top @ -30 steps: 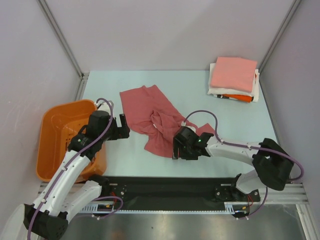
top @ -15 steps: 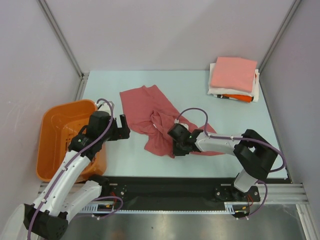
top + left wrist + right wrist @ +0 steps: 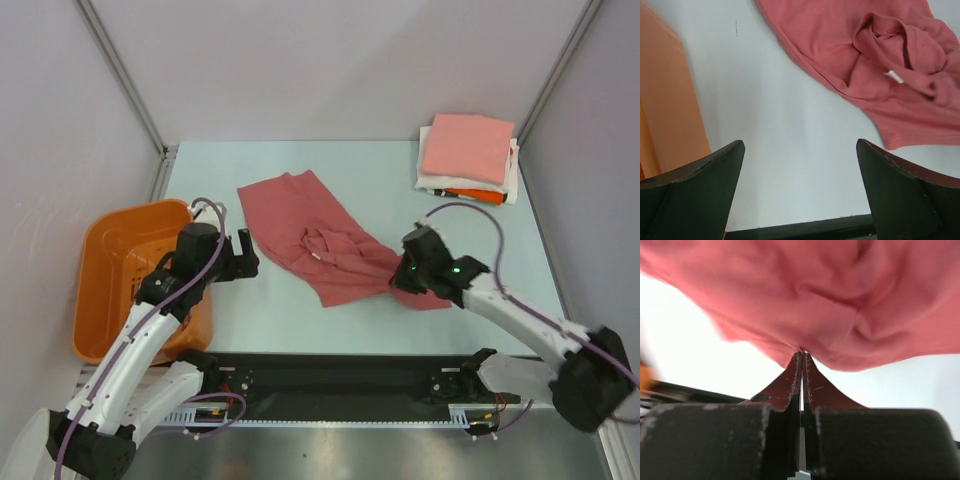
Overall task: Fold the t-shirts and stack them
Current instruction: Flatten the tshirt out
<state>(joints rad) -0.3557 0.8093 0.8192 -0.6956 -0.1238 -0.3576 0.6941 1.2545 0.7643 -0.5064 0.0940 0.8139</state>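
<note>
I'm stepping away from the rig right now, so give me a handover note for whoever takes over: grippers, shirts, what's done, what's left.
Right gripper: shut, pinching the near-right edge of the crumpled dusty-red cloth t-shirt.
Left gripper: open, holding nothing, beside the shirt's left edge and near the orange plastic basket.
Done: folded stack of salmon-pink, white and orange tees sits at the far right corner of the pale table.
Left: spread and fold the red shirt, then add it to the stack.
</note>
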